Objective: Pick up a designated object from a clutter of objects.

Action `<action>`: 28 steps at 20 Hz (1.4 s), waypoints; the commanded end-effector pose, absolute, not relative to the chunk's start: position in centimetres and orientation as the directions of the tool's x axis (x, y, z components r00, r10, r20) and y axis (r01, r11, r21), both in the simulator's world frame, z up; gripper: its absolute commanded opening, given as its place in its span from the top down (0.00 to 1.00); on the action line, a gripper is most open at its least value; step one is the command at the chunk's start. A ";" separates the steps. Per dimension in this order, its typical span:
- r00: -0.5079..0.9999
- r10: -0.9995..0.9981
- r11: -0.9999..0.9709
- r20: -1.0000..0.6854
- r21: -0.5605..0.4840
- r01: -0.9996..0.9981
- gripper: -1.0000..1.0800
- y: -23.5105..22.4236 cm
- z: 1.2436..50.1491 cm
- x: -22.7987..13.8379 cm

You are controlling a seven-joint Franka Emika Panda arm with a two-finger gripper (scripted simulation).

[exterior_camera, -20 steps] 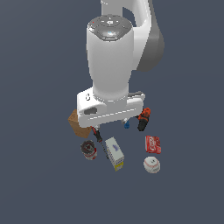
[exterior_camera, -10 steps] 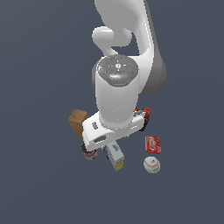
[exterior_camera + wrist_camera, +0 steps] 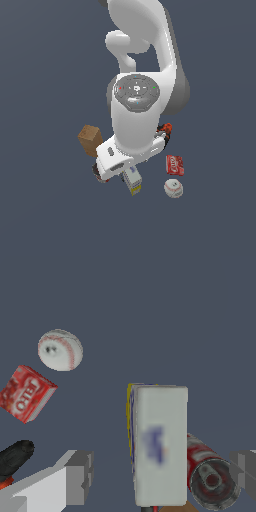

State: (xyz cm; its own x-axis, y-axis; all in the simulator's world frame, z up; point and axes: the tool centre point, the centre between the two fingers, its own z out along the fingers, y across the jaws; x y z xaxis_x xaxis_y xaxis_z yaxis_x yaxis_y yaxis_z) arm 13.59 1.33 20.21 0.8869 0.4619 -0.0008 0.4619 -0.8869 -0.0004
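Observation:
The designated object, a pale grey-white carton [image 3: 160, 443] with a yellow edge and blurred blue marks, lies between the two fingers of my open gripper [image 3: 162, 473]. One finger [image 3: 77, 476] stands apart from the carton on one side. The other finger [image 3: 245, 468] is beyond a small can [image 3: 207, 476] that stands a little apart from the carton. Nothing is gripped. In the exterior view the carton [image 3: 133, 182] pokes out from under the arm's white hand [image 3: 120, 159], which hides the fingers. The rest of the clutter lies around it.
A brown box [image 3: 90, 139] sits to the exterior view's left of the hand. The flat red box [image 3: 175, 165] [image 3: 26, 393] and the white baseball [image 3: 173, 188] [image 3: 60, 350] lie to its right. Part of the orange-black drill [image 3: 165, 129] shows behind the arm.
The arm has swung forward and come down over the clutter. Its hand now covers part of the carton and the can, which showed more fully a second ago.

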 end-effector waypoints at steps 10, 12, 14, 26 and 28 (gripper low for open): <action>0.885 0.465 -0.885 0.000 0.000 0.465 0.04 1.3 16.0 13.5; 0.885 0.465 -0.885 0.000 0.000 0.465 0.04 1.4 15.4 13.5; 0.885 0.465 -0.885 0.000 0.000 0.465 0.04 1.4 15.2 13.6; 0.885 0.465 -0.885 0.000 0.000 0.465 1.00 1.4 15.2 13.7; 0.885 0.465 -0.885 0.000 0.000 0.465 1.00 1.4 15.2 13.7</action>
